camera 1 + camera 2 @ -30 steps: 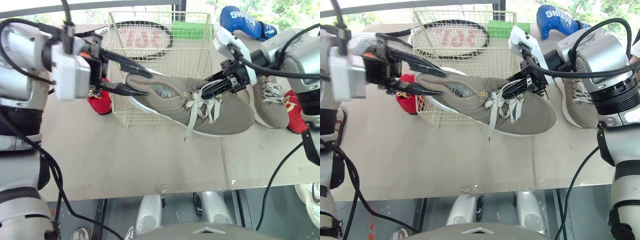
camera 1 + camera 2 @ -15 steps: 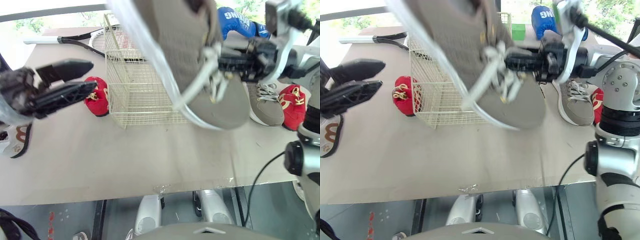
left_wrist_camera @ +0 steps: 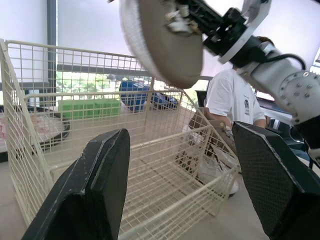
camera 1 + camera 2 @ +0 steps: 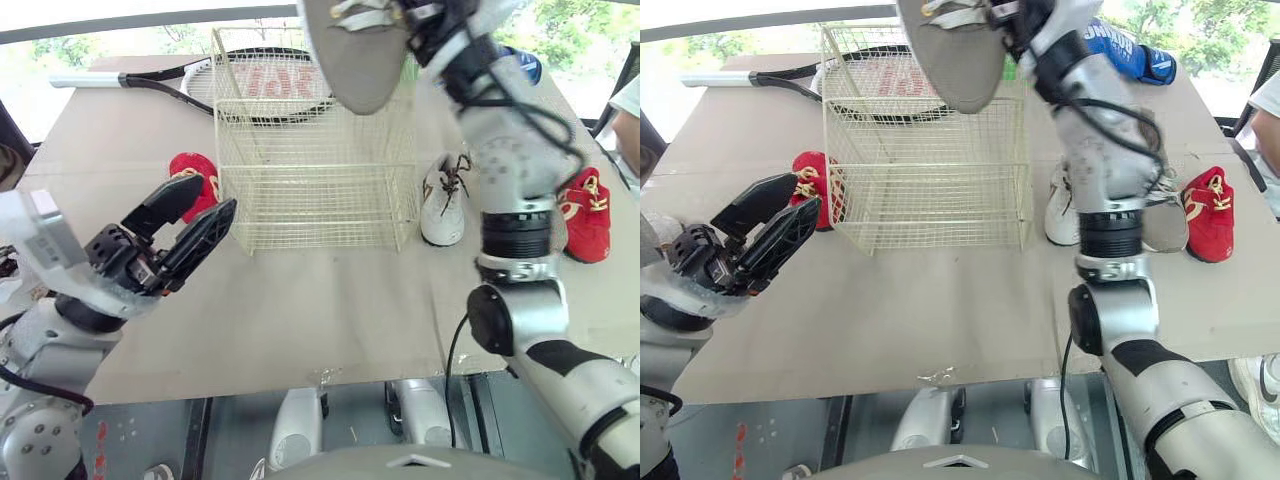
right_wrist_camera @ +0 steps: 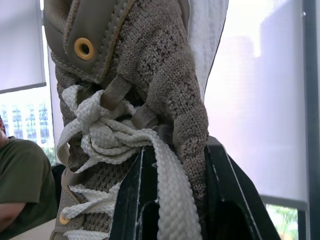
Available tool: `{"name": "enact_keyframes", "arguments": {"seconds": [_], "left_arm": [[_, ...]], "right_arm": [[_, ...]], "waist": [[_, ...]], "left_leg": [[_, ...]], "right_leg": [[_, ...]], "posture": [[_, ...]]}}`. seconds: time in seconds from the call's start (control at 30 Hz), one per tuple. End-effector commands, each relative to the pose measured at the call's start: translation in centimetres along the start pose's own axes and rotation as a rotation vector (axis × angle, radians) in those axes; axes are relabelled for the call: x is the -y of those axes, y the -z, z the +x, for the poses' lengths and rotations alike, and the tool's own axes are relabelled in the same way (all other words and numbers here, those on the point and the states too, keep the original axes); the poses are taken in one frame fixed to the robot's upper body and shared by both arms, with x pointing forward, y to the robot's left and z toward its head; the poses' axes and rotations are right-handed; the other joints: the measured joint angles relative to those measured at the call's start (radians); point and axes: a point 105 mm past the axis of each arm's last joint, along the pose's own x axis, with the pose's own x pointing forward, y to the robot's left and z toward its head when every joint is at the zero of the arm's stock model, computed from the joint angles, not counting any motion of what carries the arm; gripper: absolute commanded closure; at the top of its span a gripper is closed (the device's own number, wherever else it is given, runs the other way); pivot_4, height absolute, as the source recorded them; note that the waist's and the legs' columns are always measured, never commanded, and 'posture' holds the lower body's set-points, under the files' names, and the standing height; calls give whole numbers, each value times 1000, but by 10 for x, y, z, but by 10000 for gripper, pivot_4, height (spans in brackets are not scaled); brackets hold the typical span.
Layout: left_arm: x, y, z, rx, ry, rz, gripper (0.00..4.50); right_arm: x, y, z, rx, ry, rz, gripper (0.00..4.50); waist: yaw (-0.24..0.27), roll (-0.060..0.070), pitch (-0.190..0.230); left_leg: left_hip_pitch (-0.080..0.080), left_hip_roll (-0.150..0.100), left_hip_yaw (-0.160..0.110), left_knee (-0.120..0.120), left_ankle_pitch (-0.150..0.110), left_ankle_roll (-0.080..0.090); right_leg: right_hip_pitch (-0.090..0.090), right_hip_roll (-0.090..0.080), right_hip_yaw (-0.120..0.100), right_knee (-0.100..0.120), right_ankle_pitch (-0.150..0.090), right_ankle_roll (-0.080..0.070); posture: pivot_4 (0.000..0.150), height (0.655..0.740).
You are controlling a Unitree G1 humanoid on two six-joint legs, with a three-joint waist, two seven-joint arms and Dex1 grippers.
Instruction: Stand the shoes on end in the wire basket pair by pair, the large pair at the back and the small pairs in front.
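My right gripper [image 4: 418, 18] is shut on the laces and tongue of a large grey knit shoe [image 4: 352, 50], held high over the cream wire basket [image 4: 315, 215] with its toe pointing down. In the right wrist view the black fingers [image 5: 134, 200] pinch the white laces [image 5: 107, 132]. My left gripper [image 4: 207, 203] hangs open, holding nothing, at the basket's front left corner. A small red shoe [image 4: 192, 175] lies left of the basket. A white shoe [image 4: 443, 195] and another red shoe [image 4: 585, 215] lie to its right. A grey shoe [image 4: 1168, 225] is mostly hidden behind my right arm.
A tennis racket [image 4: 180, 75] lies behind the basket, with a green box [image 3: 87, 106] and a blue boxing glove [image 4: 1128, 50] at the back right. A person in a white shirt [image 3: 229, 97] sits beyond the table's right side. The table's front edge [image 4: 300, 375] is near.
The right arm has swung the grey shoe higher, toe down, above the basket. The left gripper has dropped back towards the table's front left, still open. The head camera has not shifted.
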Motion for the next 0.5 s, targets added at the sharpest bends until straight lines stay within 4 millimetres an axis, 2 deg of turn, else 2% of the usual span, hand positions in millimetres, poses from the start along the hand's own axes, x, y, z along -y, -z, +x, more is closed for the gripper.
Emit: {"name": "enact_keyframes", "arguments": {"seconds": [0.03, 0.2, 0.33, 0.5], "left_arm": [[-3, -8, 1, 37, -24, 55, 9850], [-5, -8, 4, 55, -40, 66, 9850], [-4, -12, 2, 79, -51, 72, 9850], [-1, -21, -17, 64, -74, 97, 9850]], "right_arm": [[-19, -29, 26, 192, -27, -88, 43719], [-34, -14, 49, 228, 0, -44, 43719], [-48, -2, 56, 238, -11, -25, 43719], [-53, 11, 58, 209, 16, -100, 43719]], "waist": [[0, 0, 0], [0, 1, 0], [4, 1, 0], [-1, 1, 1]], "left_leg": [[0, 0, 0, -1, 0, 0], [-1, 0, -1, -3, 0, -1], [-1, 0, -1, -3, 0, -1], [-1, 0, -1, -3, 0, -1]], "right_leg": [[0, 0, 0, 1, 0, 0], [0, 0, -2, -3, 0, 0], [0, 0, -3, -3, 0, 0], [0, 0, -2, -3, 0, 0]], "posture": [[1500, 7400], [1500, 7400], [1500, 7400], [1500, 7400]]}}
